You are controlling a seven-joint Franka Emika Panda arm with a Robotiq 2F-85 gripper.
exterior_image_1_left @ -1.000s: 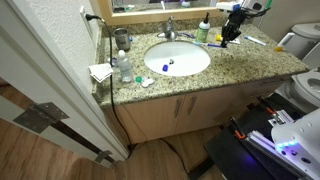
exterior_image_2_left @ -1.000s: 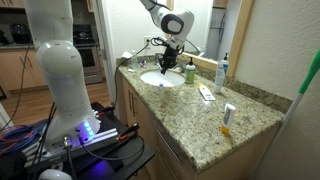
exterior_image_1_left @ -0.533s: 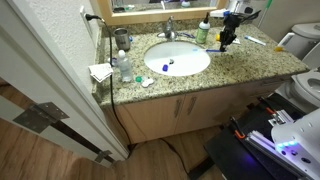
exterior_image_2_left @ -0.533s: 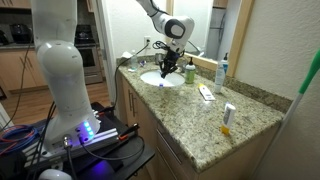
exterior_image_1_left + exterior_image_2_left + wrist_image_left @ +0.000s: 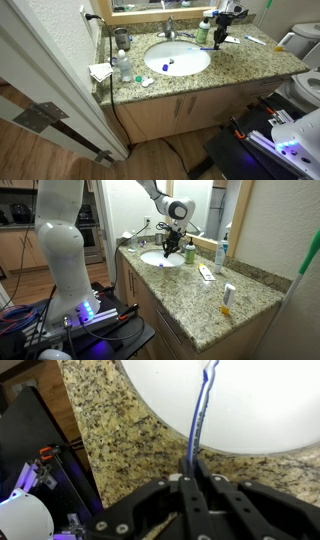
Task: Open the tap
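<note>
Jaws pressed shut on a blue toothbrush, the gripper (image 5: 218, 38) hangs at the basin (image 5: 149, 57) rim's 2 o'clock. The tap (image 5: 169, 33) stands well apart at its 9 o'clock, with a bottle (image 5: 203, 29) between them and open basin at 7.

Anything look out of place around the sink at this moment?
Yes: a blue toothbrush is held above the rim of the basin, jutting over the bowl from the shut gripper. A small dark thing sits in the bowl, too small to identify.

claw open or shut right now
Shut: in the wrist view the claw has its jaws pressed together on a blue toothbrush.
</note>
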